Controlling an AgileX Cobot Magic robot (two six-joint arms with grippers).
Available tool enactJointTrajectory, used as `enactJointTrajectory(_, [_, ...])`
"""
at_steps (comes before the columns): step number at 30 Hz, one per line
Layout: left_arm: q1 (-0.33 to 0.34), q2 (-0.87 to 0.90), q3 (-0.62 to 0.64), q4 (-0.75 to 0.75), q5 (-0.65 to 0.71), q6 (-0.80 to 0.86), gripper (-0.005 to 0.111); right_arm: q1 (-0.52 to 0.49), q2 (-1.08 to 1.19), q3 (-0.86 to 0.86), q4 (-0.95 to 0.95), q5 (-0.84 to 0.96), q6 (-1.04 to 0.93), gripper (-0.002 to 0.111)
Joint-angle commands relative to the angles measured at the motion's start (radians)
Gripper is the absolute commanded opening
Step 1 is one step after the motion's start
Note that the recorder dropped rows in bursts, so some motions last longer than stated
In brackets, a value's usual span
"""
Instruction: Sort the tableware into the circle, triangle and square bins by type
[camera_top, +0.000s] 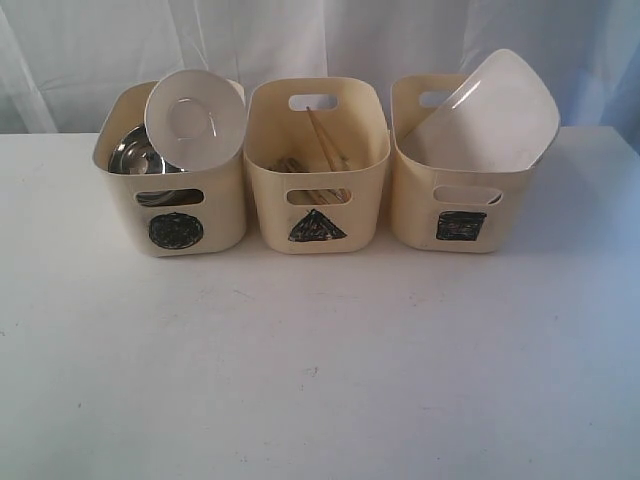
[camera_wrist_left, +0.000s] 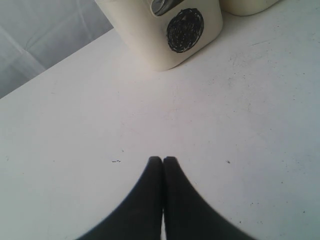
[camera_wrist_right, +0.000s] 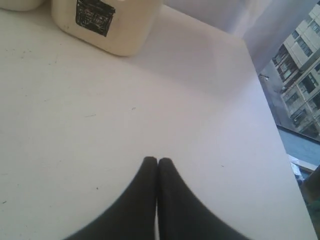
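Observation:
Three cream bins stand in a row at the back of the table. The circle bin (camera_top: 175, 205) (camera_wrist_left: 172, 37) on the left holds the shiny steel bowl (camera_top: 135, 150) and the small white bowl (camera_top: 195, 118), which leans on its rim. Wooden chopsticks (camera_top: 325, 140) stick up in the middle triangle bin (camera_top: 317, 200). The white square plate (camera_top: 490, 115) leans in the square bin (camera_top: 462, 215) (camera_wrist_right: 107, 25) on the right. Mugs, fork, spoon and knife are hidden. My left gripper (camera_wrist_left: 163, 159) and right gripper (camera_wrist_right: 157, 160) hang shut and empty over bare tabletop, in front of the bins. Neither shows in the exterior view.
The white table (camera_top: 320, 370) stretches wide in front of the bins. Its right edge (camera_wrist_right: 272, 125) runs close to the right gripper, with a window and buildings beyond. A pale curtain (camera_top: 300, 40) hangs behind the bins.

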Motion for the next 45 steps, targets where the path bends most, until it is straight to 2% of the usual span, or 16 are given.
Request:
enactJointTrajectory(1, [-0.004, -0.005, 0.004, -0.003, -0.002, -0.002, 0.0, 0.002, -0.006, 0.005, -0.005, -0.104, -0.007, 0.0])
enactJointTrajectory(3, [-0.004, -0.005, 0.004, -0.003, -0.002, -0.002, 0.0, 0.002, -0.006, 0.005, -0.005, -0.147, -0.007, 0.0])
enactJointTrajectory(27, [-0.004, -0.005, 0.004, -0.003, -0.002, -0.002, 0.0, 0.002, -0.006, 0.005, -0.072, -0.133, -0.033, 0.0])
enactJointTrajectory(29, [-0.004, -0.005, 0.004, -0.003, -0.002, -0.002, 0.0, 0.002, -0.006, 0.005, -0.053, -0.127, 0.034, 0.0])
enactJointTrajectory(32, [-0.004, -0.005, 0.004, -0.003, -0.002, -0.002, 0.0, 0.002, -0.006, 0.005, -0.053, -0.127, 0.267, 0.0])
enactJointTrajectory(34, [-0.004, -0.005, 0.004, -0.003, -0.002, -0.002, 0.0, 0.002, -0.006, 0.005, -0.08, -0.127, 0.351, 0.0])
enactJointTrajectory(42, [-0.004, -0.005, 0.004, -0.003, -0.002, -0.002, 0.0, -0.002, -0.006, 0.005, -0.113, -0.127, 0.378, 0.0])
enactJointTrajectory(45, [-0.004, -0.005, 0.004, -0.003, -0.002, -0.002, 0.0, -0.002, -0.006, 0.005, -0.198, -0.129, 0.49, 0.0])
